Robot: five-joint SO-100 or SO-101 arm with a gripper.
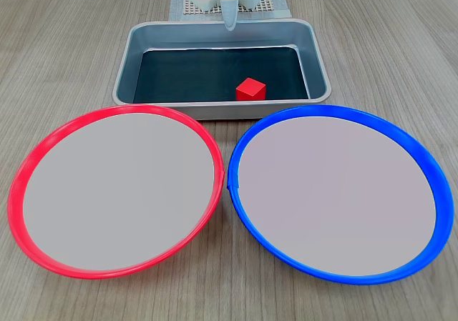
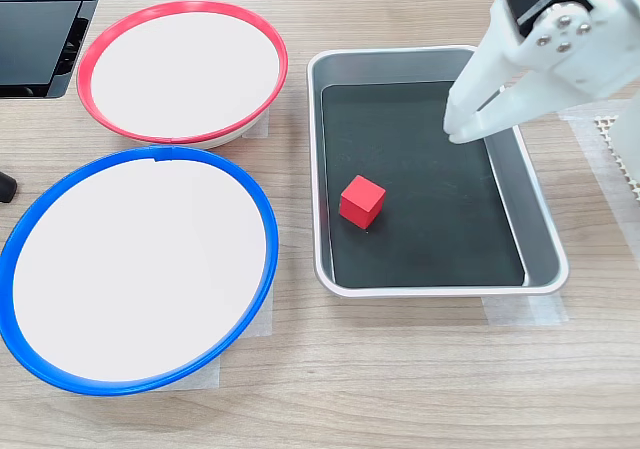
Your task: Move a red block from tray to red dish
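The red block [image 1: 250, 89] [image 2: 361, 201] lies on the dark bottom of the grey tray [image 1: 215, 110] [image 2: 318, 169], by itself and touched by nothing. My white gripper [image 1: 230, 25] [image 2: 460, 132] hangs over the tray's edge nearest the arm base, well away from the block. Its tips are together and it holds nothing. The red dish [image 1: 13, 192] [image 2: 180, 6] sits beside the tray with its pale inside bare. It is at the first exterior view's lower left and the second exterior view's upper left.
A same-sized blue-rimmed dish [image 1: 444, 192] [image 2: 265, 219] lies next to the red one, also bare. A white mesh pad [image 1: 189, 6] is under the arm base behind the tray. Black gear [image 2: 40, 29] fills the second exterior view's top left corner.
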